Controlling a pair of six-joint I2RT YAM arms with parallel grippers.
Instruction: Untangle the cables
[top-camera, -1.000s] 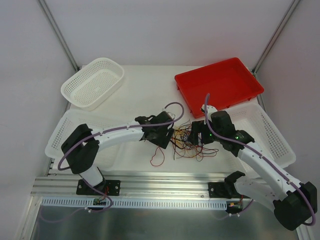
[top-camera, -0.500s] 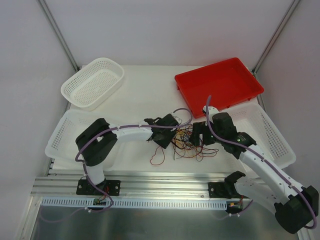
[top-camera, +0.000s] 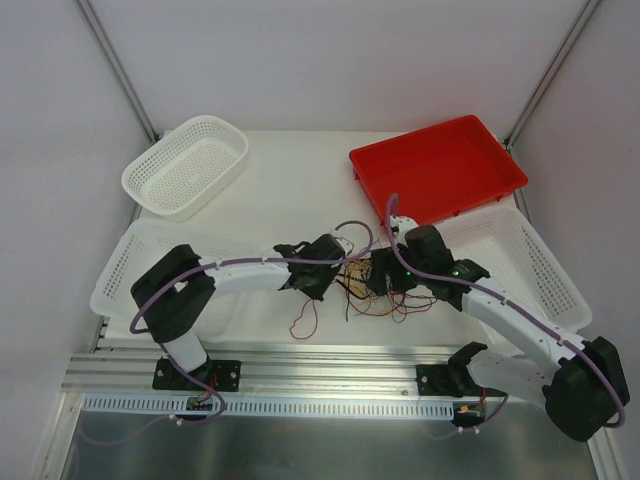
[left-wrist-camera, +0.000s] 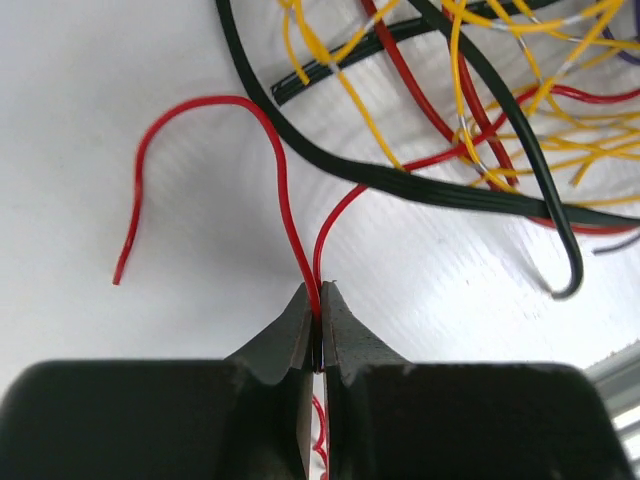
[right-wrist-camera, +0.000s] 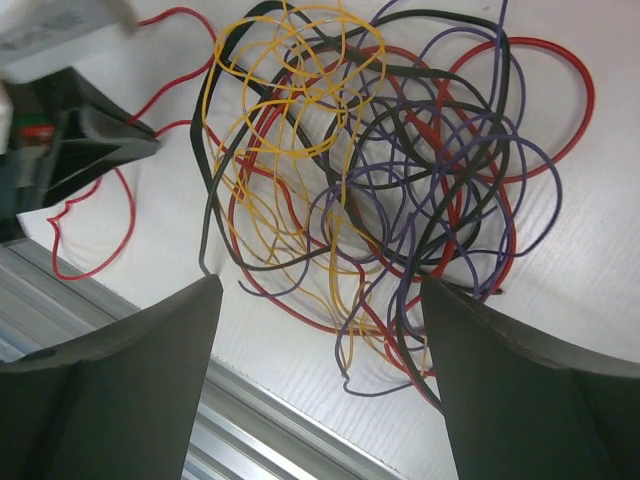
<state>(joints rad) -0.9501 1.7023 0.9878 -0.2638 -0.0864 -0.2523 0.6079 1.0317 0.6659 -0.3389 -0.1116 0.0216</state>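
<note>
1. White walls close in a white counter, with a metal rail running along its near edge.
2. At the far left corner sits a small white basket; at the far right corner sits a red tray.
3. One wide white basket lies along the left edge, and a second wide basket lies along the right edge.
4. The cables lie in a loose tangle near the middle of the near edge, between the two arms. Red, black, yellow and purple strands loop through one another.
5. The left pincer is pressed together on a red wire at the left side of the tangle.
6. Two runs of that wire rise from the tips. One arches left to a free end lying on the counter; the other bends right into the tangle.
7. A red loop trails from the left pincer towards the near edge.
8. The right pincer is spread wide over the tangle, its two dark fingers well apart with nothing pinched between them.
</note>
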